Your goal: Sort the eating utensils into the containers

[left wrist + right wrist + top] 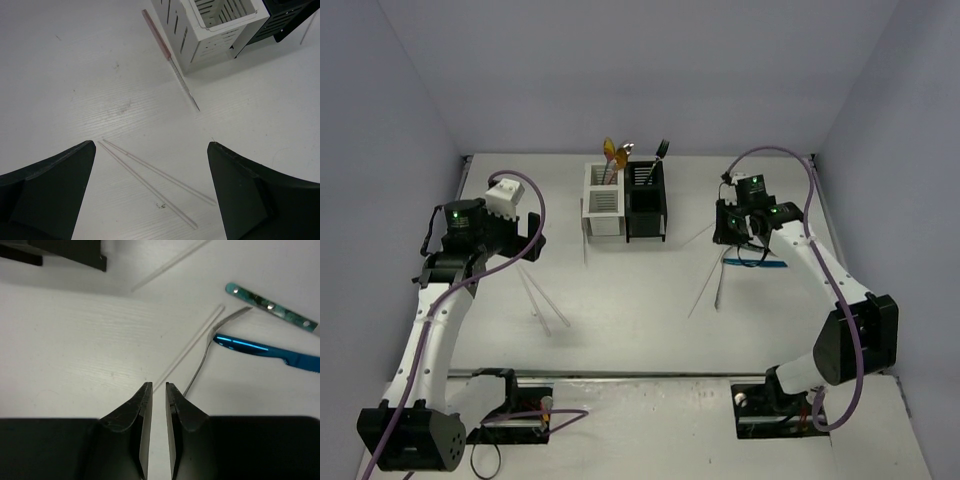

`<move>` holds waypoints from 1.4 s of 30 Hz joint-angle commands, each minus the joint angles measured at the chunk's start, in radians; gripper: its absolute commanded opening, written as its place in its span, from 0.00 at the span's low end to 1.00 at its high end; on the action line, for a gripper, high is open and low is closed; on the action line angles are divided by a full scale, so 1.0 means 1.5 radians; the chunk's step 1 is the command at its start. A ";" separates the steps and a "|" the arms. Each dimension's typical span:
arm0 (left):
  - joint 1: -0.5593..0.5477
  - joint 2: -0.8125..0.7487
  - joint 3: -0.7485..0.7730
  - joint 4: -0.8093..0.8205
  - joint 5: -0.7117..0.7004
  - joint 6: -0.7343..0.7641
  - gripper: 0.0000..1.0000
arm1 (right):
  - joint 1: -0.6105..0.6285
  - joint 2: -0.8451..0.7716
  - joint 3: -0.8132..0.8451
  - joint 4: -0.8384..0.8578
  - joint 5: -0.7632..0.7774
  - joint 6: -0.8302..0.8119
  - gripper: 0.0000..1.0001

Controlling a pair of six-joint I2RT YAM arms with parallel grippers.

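Note:
The white container (603, 205) and the black container (646, 205) stand joined at the back middle, with a gold spoon (610, 155) and other handles sticking up. My left gripper (151, 145) hangs open above two clear sticks (150, 175) lying on the table. A pink-handled knife (157, 30) lies beside the white container (210, 35). My right gripper (158, 385) is well above the table, its jaws a narrow gap apart, at the near end of a clear stick (192, 342). Next to that stick lie a silver fork (205, 352), a blue utensil (265, 350) and a teal one (270, 307).
A second clear stick (170, 262) lies near the black container (65, 252). In the top view the right-hand utensils (755, 263) cluster under the right gripper (735, 240). Grey walls close in the table on three sides. Purple cables loop over both arms.

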 commanded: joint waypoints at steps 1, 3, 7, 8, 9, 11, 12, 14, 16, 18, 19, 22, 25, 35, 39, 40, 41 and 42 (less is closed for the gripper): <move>0.003 0.003 0.006 0.045 -0.003 0.005 0.93 | 0.000 0.040 0.006 -0.038 -0.006 0.019 0.18; 0.003 0.003 0.000 0.048 -0.005 0.006 0.93 | -0.002 0.059 0.016 -0.041 -0.014 0.021 0.23; 0.003 0.007 -0.010 0.055 -0.005 0.002 0.93 | -0.013 0.102 0.036 -0.046 -0.034 0.024 0.27; 0.003 0.011 -0.012 0.056 -0.004 0.000 0.93 | -0.017 0.120 0.043 -0.048 -0.038 0.024 0.27; 0.003 0.014 -0.012 0.057 -0.003 -0.001 0.93 | -0.019 0.133 0.048 -0.048 -0.040 0.024 0.26; 0.003 0.019 -0.013 0.057 -0.003 -0.002 0.93 | -0.026 0.149 0.059 -0.050 -0.044 0.023 0.25; 0.003 0.021 -0.014 0.058 -0.003 -0.001 0.93 | -0.030 0.159 0.065 -0.052 -0.047 0.022 0.24; 0.003 0.024 -0.016 0.059 -0.002 0.000 0.93 | -0.037 0.183 0.077 -0.058 -0.055 0.019 0.23; 0.003 0.026 -0.018 0.059 -0.003 0.001 0.93 | -0.045 0.200 0.087 -0.065 -0.056 0.010 0.22; 0.003 0.028 -0.021 0.060 -0.002 0.001 0.93 | -0.051 0.216 0.098 -0.072 -0.059 0.001 0.21; 0.003 0.029 -0.023 0.060 -0.001 0.000 0.93 | -0.055 0.221 0.101 -0.076 -0.060 -0.004 0.21; 0.003 0.032 -0.028 0.065 -0.002 -0.002 0.93 | -0.061 0.235 0.112 -0.082 -0.058 -0.012 0.22; 0.003 0.035 -0.032 0.069 -0.002 -0.002 0.93 | -0.068 0.243 0.118 -0.087 -0.057 -0.018 0.26; 0.003 0.048 -0.037 0.084 0.005 -0.004 0.93 | -0.098 0.275 0.136 -0.094 -0.053 -0.021 0.28; 0.003 0.051 -0.036 0.085 0.005 -0.002 0.93 | -0.102 0.301 0.147 -0.093 -0.049 -0.020 0.28; 0.003 0.051 -0.036 0.086 0.006 -0.001 0.93 | -0.102 0.307 0.150 -0.093 -0.048 -0.019 0.27; 0.003 0.051 -0.037 0.086 0.006 -0.001 0.93 | -0.101 0.311 0.153 -0.092 -0.046 -0.019 0.27; 0.003 0.051 -0.037 0.087 0.006 0.000 0.93 | -0.101 0.317 0.157 -0.092 -0.045 -0.018 0.27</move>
